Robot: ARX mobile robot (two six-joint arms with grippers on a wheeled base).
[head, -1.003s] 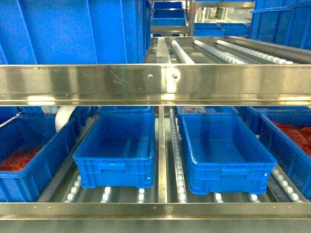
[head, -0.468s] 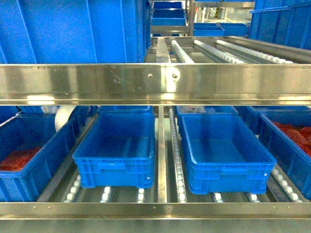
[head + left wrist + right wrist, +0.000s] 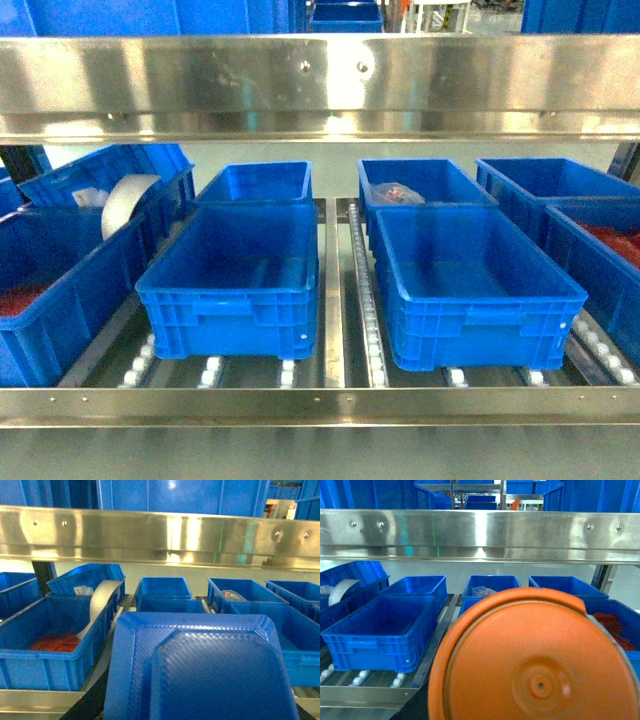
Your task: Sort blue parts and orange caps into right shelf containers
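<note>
The head view has been lowered since the last frames: the steel rail (image 3: 320, 85) now sits near the top, and a back row of crates is revealed behind the front pair. The two front right shelf containers (image 3: 232, 275) (image 3: 470, 285) are seen side by side on the roller shelf (image 3: 335, 365). A blue part (image 3: 200, 672) fills the left wrist view, close to the lens; an orange cap (image 3: 535, 660) fills the right. Neither set of jaws is shown, so how far open or closed they are cannot be told, though most likely each is holding its part. Red pieces (image 3: 20, 298) lie in the far-left crate (image 3: 60, 300).
</note>
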